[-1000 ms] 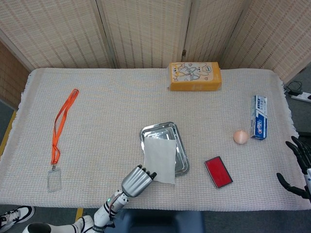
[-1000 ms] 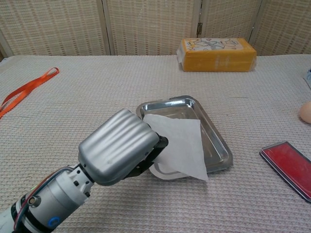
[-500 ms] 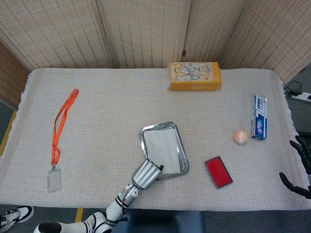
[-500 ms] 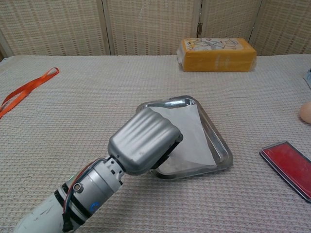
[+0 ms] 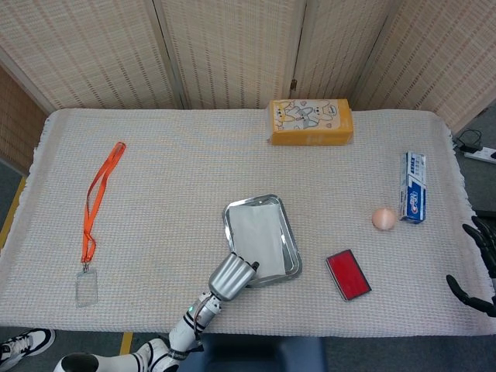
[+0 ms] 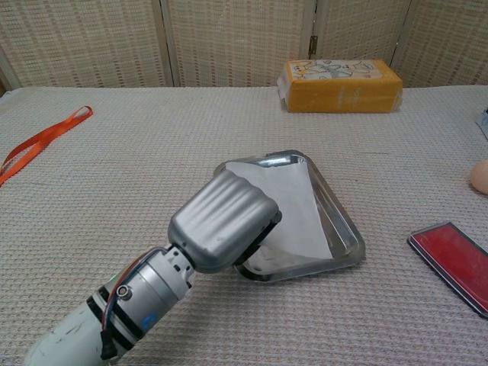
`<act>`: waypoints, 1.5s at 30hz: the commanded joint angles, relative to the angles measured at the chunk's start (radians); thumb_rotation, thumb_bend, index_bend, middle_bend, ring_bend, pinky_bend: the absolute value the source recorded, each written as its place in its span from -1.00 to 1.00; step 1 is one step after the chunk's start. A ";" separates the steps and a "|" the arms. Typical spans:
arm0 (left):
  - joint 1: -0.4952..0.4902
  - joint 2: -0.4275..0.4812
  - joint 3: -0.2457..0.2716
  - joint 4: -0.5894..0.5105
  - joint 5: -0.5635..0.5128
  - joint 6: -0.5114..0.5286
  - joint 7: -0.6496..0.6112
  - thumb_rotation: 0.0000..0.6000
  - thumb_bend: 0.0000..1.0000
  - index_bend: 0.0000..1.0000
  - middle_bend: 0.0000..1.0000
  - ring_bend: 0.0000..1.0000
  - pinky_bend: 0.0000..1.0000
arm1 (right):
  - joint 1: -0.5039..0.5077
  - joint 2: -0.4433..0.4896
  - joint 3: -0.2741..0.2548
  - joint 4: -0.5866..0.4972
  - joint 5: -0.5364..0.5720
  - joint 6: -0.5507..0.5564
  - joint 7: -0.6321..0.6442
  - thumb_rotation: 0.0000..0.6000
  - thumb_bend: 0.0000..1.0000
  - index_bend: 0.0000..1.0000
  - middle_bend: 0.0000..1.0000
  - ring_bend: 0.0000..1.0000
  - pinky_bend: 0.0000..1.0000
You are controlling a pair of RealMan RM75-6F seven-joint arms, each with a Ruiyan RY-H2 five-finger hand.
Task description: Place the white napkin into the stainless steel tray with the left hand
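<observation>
The white napkin (image 5: 260, 235) (image 6: 299, 207) lies flat inside the stainless steel tray (image 5: 231, 211) (image 6: 348, 229) near the table's front middle. My left hand (image 5: 231, 275) (image 6: 223, 220) sits over the tray's near-left corner, its fingers curled down onto the napkin's near edge. The back of the hand hides the fingertips in the chest view. My right hand (image 5: 483, 256) hangs off the table's right edge with dark fingers spread and nothing in them.
A red flat case (image 5: 348, 274) (image 6: 453, 263) lies right of the tray. An egg (image 5: 383, 218) and a toothpaste box (image 5: 414, 197) are further right. A yellow pack (image 5: 310, 122) stands at the back. An orange lanyard with a badge (image 5: 96, 203) lies on the left.
Over the last second my left hand moved forward and down, laying the napkin from overhanging the tray's near rim to flat inside it. Since half a second ago almost nothing has moved.
</observation>
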 commanded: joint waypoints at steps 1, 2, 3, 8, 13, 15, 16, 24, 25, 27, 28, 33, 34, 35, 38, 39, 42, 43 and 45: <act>0.013 0.019 0.019 -0.042 0.008 0.010 0.018 1.00 0.16 -0.21 1.00 1.00 1.00 | -0.001 0.000 -0.001 0.000 -0.002 0.001 -0.001 1.00 -0.19 -1.00 -1.00 -1.00 -1.00; 0.016 0.024 0.023 -0.056 0.007 0.010 0.026 1.00 0.13 -0.27 1.00 1.00 1.00 | -0.001 0.000 -0.002 -0.001 -0.006 0.002 -0.001 1.00 -0.19 -1.00 -1.00 -1.00 -1.00; 0.018 0.027 0.024 -0.066 0.006 0.009 0.033 1.00 0.09 -0.31 1.00 1.00 1.00 | -0.002 0.000 -0.003 -0.001 -0.008 0.004 -0.003 1.00 -0.19 -1.00 -1.00 -1.00 -1.00; 0.026 0.037 0.021 -0.091 -0.009 -0.007 0.066 1.00 -0.19 -0.55 1.00 1.00 1.00 | -0.007 -0.001 -0.003 -0.001 -0.013 0.016 -0.001 1.00 -0.19 -1.00 -1.00 -1.00 -1.00; 0.023 0.035 0.015 -0.097 -0.012 -0.011 0.067 1.00 -0.51 -0.85 1.00 1.00 1.00 | -0.005 -0.001 -0.002 0.001 -0.011 0.012 0.003 1.00 -0.19 -1.00 -1.00 -1.00 -1.00; 0.022 0.034 0.014 -0.097 -0.013 -0.013 0.068 1.00 -0.55 -0.90 1.00 1.00 1.00 | -0.003 -0.001 -0.002 0.002 -0.011 0.010 0.003 1.00 -0.19 -1.00 -1.00 -1.00 -1.00; 0.022 0.034 0.013 -0.099 -0.016 -0.016 0.072 1.00 -0.56 -0.91 1.00 1.00 1.00 | -0.002 -0.001 -0.002 0.002 -0.010 0.009 0.004 1.00 -0.19 -1.00 -1.00 -1.00 -1.00; 0.036 0.056 0.020 -0.174 -0.032 -0.034 0.118 1.00 -0.59 -0.92 1.00 1.00 1.00 | -0.006 0.000 -0.002 0.001 -0.011 0.016 0.006 1.00 -0.19 -1.00 -1.00 -1.00 -1.00; 0.038 0.061 0.022 -0.187 -0.033 -0.036 0.128 1.00 -0.60 -0.92 1.00 1.00 1.00 | -0.007 0.000 -0.002 0.001 -0.014 0.018 0.005 1.00 -0.19 -1.00 -1.00 -1.00 -1.00; 0.039 0.069 0.022 -0.219 -0.036 -0.042 0.148 1.00 -0.61 -0.92 1.00 1.00 1.00 | -0.009 -0.001 -0.003 0.001 -0.019 0.024 0.004 1.00 -0.19 -1.00 -1.00 -1.00 -1.00; 0.039 0.071 0.021 -0.231 -0.037 -0.044 0.156 1.00 -0.61 -0.92 1.00 1.00 1.00 | -0.010 -0.001 -0.003 0.002 -0.020 0.026 0.005 1.00 -0.20 -1.00 -1.00 -1.00 -1.00; 0.040 0.085 0.014 -0.287 -0.040 -0.049 0.211 1.00 -0.61 -0.91 1.00 1.00 1.00 | -0.014 0.002 -0.004 0.005 -0.020 0.035 0.019 1.00 -0.20 -1.00 -1.00 -1.00 -1.00; 0.043 0.090 0.015 -0.303 -0.044 -0.054 0.224 1.00 -0.61 -0.91 1.00 1.00 1.00 | -0.014 0.002 -0.004 0.007 -0.021 0.035 0.021 1.00 -0.20 -1.00 -1.00 -1.00 -1.00; 0.046 0.095 0.017 -0.317 -0.049 -0.059 0.229 1.00 -0.61 -0.90 1.00 1.00 1.00 | -0.014 0.002 -0.004 0.007 -0.022 0.036 0.022 1.00 -0.20 -1.00 -1.00 -1.00 -1.00; 0.057 0.116 0.020 -0.371 -0.073 -0.077 0.234 1.00 -0.61 -0.88 1.00 1.00 1.00 | -0.013 0.003 -0.006 0.009 -0.025 0.035 0.023 1.00 -0.19 -1.00 -1.00 -1.00 -1.00; 0.063 0.130 0.021 -0.401 -0.090 -0.089 0.232 1.00 -0.61 -0.88 1.00 1.00 1.00 | -0.013 0.003 -0.007 0.009 -0.028 0.035 0.022 1.00 -0.19 -1.00 -1.00 -1.00 -1.00; 0.087 0.181 0.013 -0.496 -0.171 -0.129 0.250 1.00 -0.56 -0.86 1.00 1.00 1.00 | -0.013 0.002 -0.008 0.008 -0.030 0.036 0.017 1.00 -0.20 -1.00 -1.00 -1.00 -1.00; 0.095 0.199 0.008 -0.530 -0.206 -0.144 0.262 1.00 -0.51 -0.84 1.00 1.00 1.00 | -0.013 0.001 -0.007 0.007 -0.030 0.035 0.014 1.00 -0.20 -1.00 -1.00 -1.00 -1.00; 0.107 0.241 -0.002 -0.600 -0.282 -0.177 0.302 1.00 -0.31 -0.78 1.00 1.00 1.00 | -0.011 -0.002 -0.006 0.005 -0.030 0.032 0.008 1.00 -0.20 -1.00 -1.00 -1.00 -1.00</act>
